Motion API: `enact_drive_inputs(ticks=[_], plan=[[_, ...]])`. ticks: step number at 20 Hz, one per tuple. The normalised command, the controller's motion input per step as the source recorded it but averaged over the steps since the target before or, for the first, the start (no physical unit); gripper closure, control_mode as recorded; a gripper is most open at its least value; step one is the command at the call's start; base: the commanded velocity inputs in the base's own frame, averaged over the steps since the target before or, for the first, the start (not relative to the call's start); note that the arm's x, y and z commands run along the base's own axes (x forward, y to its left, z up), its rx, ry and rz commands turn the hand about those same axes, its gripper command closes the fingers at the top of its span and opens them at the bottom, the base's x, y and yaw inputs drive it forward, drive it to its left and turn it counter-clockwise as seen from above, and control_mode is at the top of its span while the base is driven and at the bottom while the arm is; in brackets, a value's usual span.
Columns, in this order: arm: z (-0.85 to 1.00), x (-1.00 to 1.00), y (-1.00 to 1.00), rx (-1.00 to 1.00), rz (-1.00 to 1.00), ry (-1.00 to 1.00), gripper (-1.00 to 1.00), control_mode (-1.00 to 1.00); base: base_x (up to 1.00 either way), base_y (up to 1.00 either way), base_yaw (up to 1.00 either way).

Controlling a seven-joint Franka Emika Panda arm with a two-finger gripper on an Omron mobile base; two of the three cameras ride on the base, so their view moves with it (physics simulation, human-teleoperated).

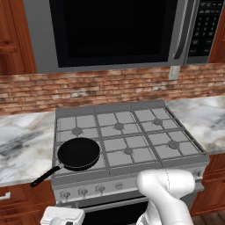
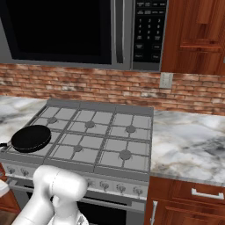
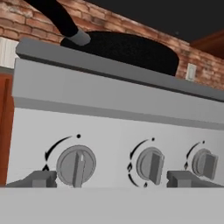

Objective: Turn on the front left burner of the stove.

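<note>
1. At the far left, the round black frying pan with a long handle [image 1: 79, 153] sits on the front left corner of the wide grey metal gas stove [image 1: 132, 116], covering the front left burner; its handle sticks out past the stove's front left edge over the marbled grey-white stone bench [image 1: 24, 143].
2. Both base views show the six grid grates from above, the small round grey knobs [image 1: 83, 191] along the front panel, the grey microwave with a big black window [image 1: 110, 30] overhead and the red brick wall [image 1: 110, 85]; the right base view adds a wooden drawer with a metal pull [image 2: 206, 194].
3. The hand view looks level at the front panel: the leftmost grey knob [image 3: 76, 166] with two more to its right, and the pan's underside above the stove's edge.
4. The white arm bends low before the stove; the hand [image 3: 111, 178] is spread wide, its two dark fingertips [image 3: 40, 178] flanking the two left knobs, and whether they touch anything cannot be told.
</note>
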Motion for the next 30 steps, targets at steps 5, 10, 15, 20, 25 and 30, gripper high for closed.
enact_drive_inputs(ticks=[5,10,15,20,25,30], plan=[[-0.01,0.10,0.02,0.00,0.10,0.12,-1.00,-1.00,0.00,0.00,0.00],[-0.06,0.13,0.00,0.00,0.18,0.07,-1.00,-1.00,0.00,0.00,0.00],[0.00,0.13,0.00,0.00,0.08,0.00,-1.00,-1.00,0.00,0.00,0.00],[-0.01,0.21,0.00,0.00,0.02,0.00,-1.00,-1.00,0.00,0.00,0.00],[-0.15,0.24,0.00,0.00,0.00,0.00,-1.00,-1.00,0.00,0.00,0.00],[-0.30,0.20,0.10,0.00,0.00,0.00,-1.00,-1.00,0.00,0.00,0.00]])
